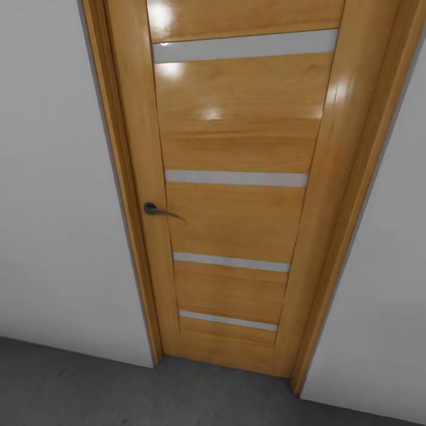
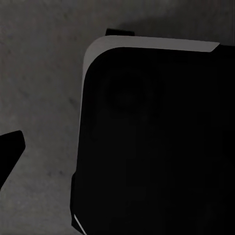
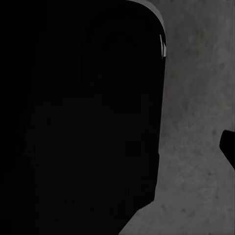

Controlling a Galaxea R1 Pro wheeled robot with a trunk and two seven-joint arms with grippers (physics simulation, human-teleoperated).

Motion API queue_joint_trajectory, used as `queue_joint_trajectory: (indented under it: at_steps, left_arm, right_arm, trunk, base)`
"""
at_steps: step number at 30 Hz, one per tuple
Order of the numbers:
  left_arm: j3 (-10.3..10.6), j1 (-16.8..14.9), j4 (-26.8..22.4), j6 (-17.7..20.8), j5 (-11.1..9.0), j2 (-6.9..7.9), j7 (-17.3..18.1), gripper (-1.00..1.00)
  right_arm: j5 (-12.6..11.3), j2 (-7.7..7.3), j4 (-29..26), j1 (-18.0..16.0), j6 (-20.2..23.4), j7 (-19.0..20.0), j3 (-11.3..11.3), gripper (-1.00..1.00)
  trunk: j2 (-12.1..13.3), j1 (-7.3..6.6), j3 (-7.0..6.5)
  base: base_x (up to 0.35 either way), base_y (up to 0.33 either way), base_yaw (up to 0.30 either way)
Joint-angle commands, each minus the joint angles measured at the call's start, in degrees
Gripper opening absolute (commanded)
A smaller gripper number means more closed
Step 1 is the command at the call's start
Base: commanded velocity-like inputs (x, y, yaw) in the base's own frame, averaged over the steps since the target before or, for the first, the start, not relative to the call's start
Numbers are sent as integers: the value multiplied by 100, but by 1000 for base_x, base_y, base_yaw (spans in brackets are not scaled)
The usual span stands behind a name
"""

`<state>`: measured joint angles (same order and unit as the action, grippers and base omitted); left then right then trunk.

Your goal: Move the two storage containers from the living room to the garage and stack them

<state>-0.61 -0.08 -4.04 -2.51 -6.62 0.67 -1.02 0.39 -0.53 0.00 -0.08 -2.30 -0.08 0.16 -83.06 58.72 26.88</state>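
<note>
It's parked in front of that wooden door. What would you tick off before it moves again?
1. Glossy honey-coloured wooden door with pale horizontal strips: shut against its frame, so not ok to pass.
2. Dark metal lever handle: in view, ok.
3. Dark grey concrete floor before the door: nothing lying on the part seen, ok.
4. Either gripper holding anything: cannot tell; the wrist views show mostly a black rounded body above the floor.
5. Orange-red containers' whereabouts: cannot tell.
</note>
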Motion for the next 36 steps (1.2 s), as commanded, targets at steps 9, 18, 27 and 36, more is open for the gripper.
queue_joint_trajectory:
  at_steps: [9,18,27,36]
  left_arm:
    - [-1,-1,-1,-15,-50,-3,-3,100]
    - [-1,0,-1,-13,-50,-6,-3,100]
    - [-1,-1,-1,-13,-50,-6,-3,100]
    - [-1,-1,-3,-13,-50,-6,-3,100]
  right_arm:
    - [0,9,0,-1,-16,-1,1,100]
    - [-3,17,0,-1,-16,-1,1,100]
    - [4,-9,0,-1,-16,-1,1,100]
    - [12,-41,0,-1,-16,-1,1,100]
  trunk:
    - [-2,1,5]
    - [-2,1,5]
    - [-2,1,5]
    - [-2,1,5]
  base:
    - [267,0,-22]
    - [174,0,-205]
    - [7,20,-79]
    - [0,61,-2]
